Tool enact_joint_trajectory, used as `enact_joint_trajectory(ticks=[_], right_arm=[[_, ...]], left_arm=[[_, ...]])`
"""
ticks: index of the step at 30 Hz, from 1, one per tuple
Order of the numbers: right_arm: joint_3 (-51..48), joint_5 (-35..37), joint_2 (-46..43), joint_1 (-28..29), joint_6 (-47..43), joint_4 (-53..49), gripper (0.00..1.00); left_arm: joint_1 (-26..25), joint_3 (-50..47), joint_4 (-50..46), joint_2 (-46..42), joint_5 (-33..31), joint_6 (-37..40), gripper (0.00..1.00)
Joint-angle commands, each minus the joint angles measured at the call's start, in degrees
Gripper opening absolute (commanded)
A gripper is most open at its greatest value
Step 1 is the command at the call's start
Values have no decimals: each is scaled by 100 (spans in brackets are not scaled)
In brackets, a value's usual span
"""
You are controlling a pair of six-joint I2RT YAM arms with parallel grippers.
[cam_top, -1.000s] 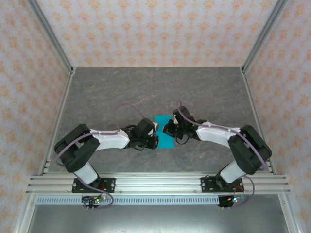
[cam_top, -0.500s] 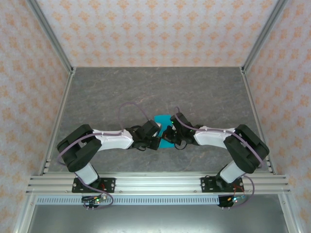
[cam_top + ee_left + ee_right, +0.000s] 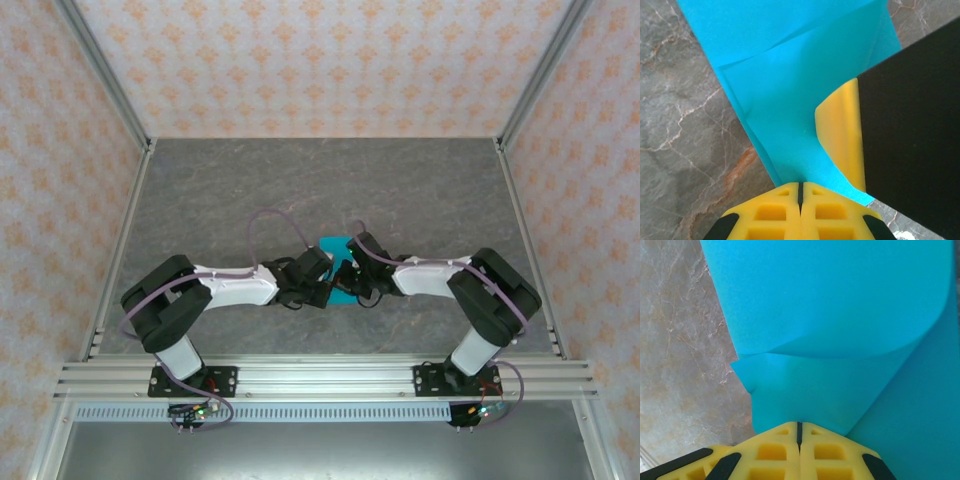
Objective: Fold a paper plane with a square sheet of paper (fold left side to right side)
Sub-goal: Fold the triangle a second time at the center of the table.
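Sheet (image 3: 333,245) curled, long axis prob. near-far.

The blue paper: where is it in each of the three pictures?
Top view: paper near the centre of the table.
Left wrist: paper across the top and middle, running down into the shut left tool.
Right wrist: paper curling over the top and right, above the shut right tool.
Shared landmark: the grey marble table, left of the paper in both wrist views.
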Motion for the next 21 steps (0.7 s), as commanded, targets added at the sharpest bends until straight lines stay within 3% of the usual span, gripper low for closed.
enact_joint_trajectory(ticks=[1,21], right_arm=[[248,559,67,16,-306,-529,0],[298,897,-150,-300,-837,-949,0]], left_arm=[[-33,-174,-834,496,-530,7,0],[-32,-236,-800,473,-501,11,0]])
